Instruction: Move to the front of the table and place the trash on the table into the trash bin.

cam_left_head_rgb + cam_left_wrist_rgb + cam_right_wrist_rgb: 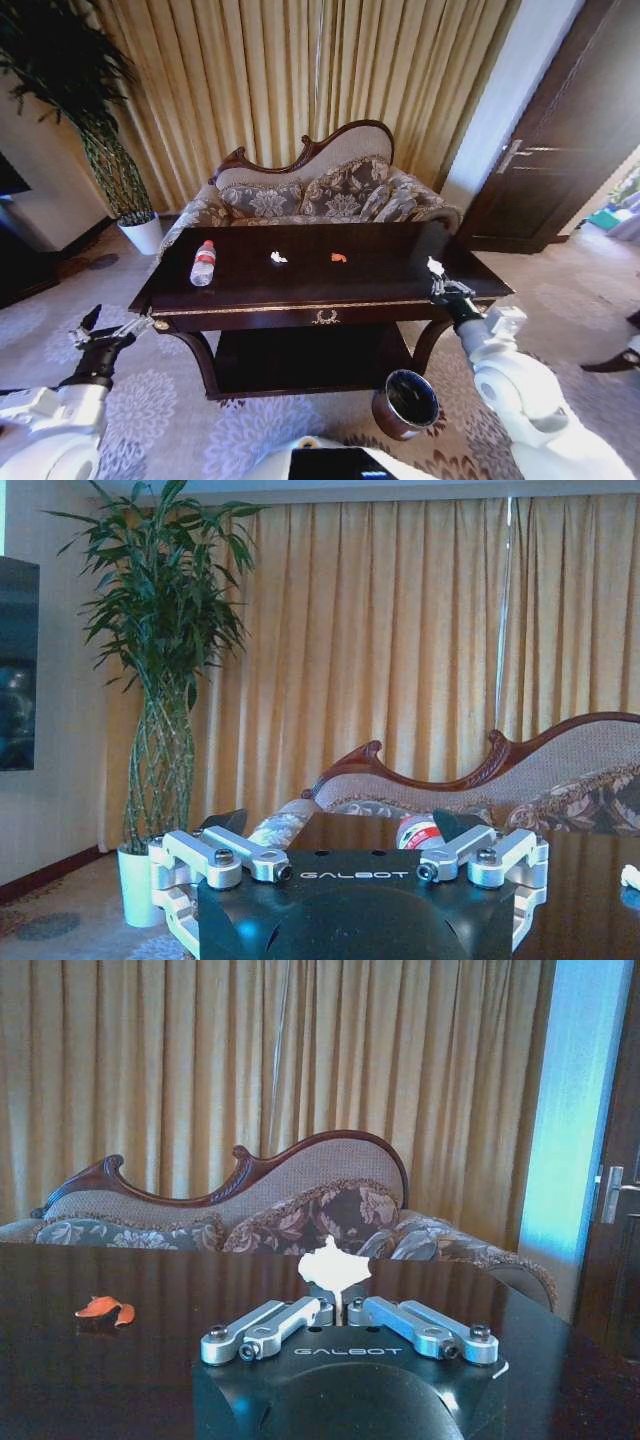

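Observation:
On the dark-brown table (380, 277) a clear bottle (203, 263) with a red cap lies at the left, a white scrap (278, 258) and an orange scrap (339, 258) near the middle. My right gripper (438, 280) hovers over the table's right front part, shut on another white scrap (434, 265). The right wrist view shows that white scrap (335, 1266) pinched at the fingertips of the right gripper (339, 1304), with the orange scrap (105, 1308) off to one side. My left gripper (92, 326) is open, off the table's left end. The trash bin (406, 403) stands on the floor below the table's right front.
A patterned sofa (320, 195) sits behind the table against gold curtains. A potted plant in a white pot (142, 232) stands at the back left. A dark door (565, 140) is at the right. Patterned carpet surrounds the table.

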Controlling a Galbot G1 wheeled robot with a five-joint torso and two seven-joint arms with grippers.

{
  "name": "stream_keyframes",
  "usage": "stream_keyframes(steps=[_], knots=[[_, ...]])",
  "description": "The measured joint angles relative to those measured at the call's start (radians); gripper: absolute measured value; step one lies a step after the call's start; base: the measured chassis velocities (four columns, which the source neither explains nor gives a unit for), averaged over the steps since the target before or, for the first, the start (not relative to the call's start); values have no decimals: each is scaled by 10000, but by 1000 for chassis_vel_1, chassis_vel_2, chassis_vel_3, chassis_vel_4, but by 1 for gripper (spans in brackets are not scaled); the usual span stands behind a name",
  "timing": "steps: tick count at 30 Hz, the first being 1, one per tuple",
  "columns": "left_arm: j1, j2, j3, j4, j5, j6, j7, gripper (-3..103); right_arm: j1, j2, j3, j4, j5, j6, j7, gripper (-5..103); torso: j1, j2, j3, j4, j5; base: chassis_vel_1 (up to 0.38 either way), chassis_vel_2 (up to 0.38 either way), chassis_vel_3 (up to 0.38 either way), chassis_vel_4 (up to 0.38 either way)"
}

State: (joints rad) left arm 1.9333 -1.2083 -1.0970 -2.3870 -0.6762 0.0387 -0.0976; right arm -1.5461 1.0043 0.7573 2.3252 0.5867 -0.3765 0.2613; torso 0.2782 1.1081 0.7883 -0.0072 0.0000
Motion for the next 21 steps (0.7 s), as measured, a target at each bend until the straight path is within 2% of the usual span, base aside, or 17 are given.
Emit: stream_keyframes(steps=[21], knots=[[115,-75,5,-35,50,-70,-5,100,-45,20,-104,0,2,122,173,2,1,-1,0,0,0,22,-22,-22,22]])
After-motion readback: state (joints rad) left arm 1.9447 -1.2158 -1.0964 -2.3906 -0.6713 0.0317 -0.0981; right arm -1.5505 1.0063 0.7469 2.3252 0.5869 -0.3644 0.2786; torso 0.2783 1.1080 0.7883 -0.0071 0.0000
